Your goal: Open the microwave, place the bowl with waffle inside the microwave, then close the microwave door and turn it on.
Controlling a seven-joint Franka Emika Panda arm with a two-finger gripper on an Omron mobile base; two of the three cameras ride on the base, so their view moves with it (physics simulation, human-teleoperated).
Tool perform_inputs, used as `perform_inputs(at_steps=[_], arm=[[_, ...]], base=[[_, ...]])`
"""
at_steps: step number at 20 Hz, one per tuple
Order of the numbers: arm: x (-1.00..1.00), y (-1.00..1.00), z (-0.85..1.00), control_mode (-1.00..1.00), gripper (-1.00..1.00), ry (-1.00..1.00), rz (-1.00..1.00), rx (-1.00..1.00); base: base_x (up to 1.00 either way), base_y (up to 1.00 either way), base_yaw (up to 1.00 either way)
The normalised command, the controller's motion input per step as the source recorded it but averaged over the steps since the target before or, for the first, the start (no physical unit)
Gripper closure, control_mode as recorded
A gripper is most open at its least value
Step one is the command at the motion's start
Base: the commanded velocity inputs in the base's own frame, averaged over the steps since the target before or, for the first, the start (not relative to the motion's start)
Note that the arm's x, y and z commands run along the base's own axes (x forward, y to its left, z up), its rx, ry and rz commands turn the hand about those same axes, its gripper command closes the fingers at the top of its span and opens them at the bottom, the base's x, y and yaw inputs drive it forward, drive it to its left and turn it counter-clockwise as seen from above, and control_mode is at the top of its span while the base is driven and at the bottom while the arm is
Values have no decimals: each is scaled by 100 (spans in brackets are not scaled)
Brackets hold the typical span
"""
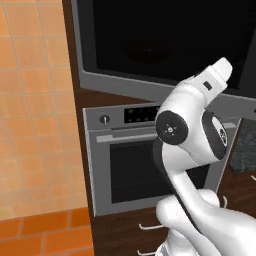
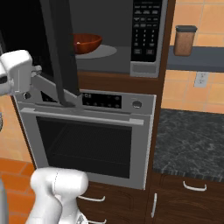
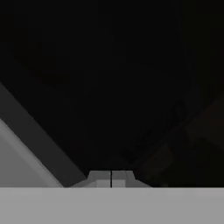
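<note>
The microwave (image 2: 146, 65) stands open above the oven. Its keypad (image 2: 146, 30) is on the right edge. The microwave door (image 2: 61, 48) is swung out toward me, and its black glass face (image 1: 165, 35) spans the top of the left base view. A reddish-brown bowl (image 2: 86, 43) sits on the turntable inside; the waffle is hidden in it. My gripper (image 2: 68, 103) is shut with nothing in it, its tips against the door's lower edge. In the hand view the gripper (image 3: 111, 178) has its tips together, close to dark glass.
A silver oven (image 2: 83, 140) with a knob (image 2: 137, 104) and display sits below the microwave. To the right lie a dark stone counter (image 2: 188, 140) and a brown jar (image 2: 183, 40) on a shelf. Wooden drawers (image 2: 179, 197) with handles are underneath. My arm (image 1: 195, 150) blocks part of the oven.
</note>
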Motion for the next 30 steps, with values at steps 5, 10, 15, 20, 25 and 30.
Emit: perform_inputs(at_steps=[5, 10, 15, 20, 25, 30], arm=[[100, -29, 1, -100, 100, 27, 43, 24], [100, -19, -1, -100, 100, 10, 49, 36], [100, -16, -35, -100, 100, 6, 41, 31], [100, 0, -51, -100, 100, 8, 21, 19], [100, 1, 0, -100, 100, 24, 3, 16], [-40, -48, 62, -100, 100, 12, 0, 13]], base=[[0, 0, 0], [0, 0, 0], [0, 0, 0], [0, 0, 0], [0, 0, 0], [0, 0, 0]])
